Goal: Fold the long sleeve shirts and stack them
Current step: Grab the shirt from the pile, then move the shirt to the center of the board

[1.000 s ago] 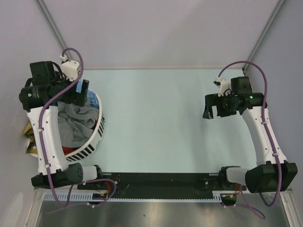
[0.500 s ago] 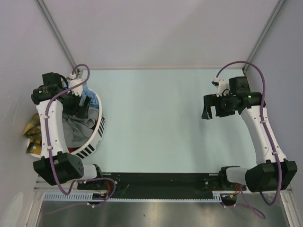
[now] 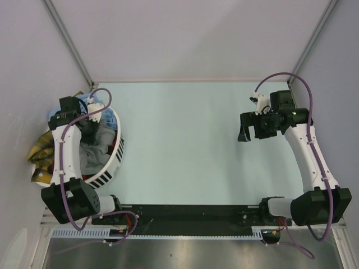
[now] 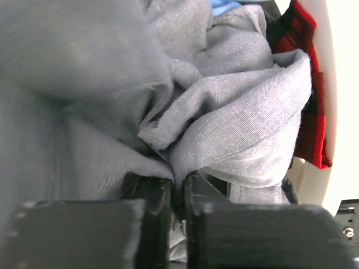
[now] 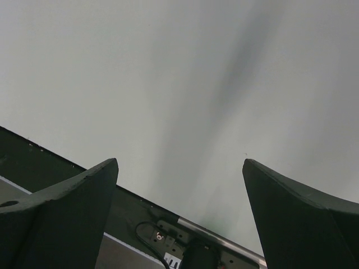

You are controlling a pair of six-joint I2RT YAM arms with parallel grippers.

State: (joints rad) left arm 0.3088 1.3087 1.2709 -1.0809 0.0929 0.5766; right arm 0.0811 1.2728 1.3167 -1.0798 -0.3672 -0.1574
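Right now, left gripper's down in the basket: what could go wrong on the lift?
1. The left gripper pinches only a thin fold of the grey shirt; it may slip out on lifting.
2. The red-and-black plaid shirt lies against it and could drag along, or tip the white basket.

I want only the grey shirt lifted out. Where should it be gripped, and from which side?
Pinch the raised fold on top of the grey shirt, coming down from above. It stands proud of the pile, clear of the red-and-black plaid shirt at the basket wall; the left gripper is shut on such a fold.
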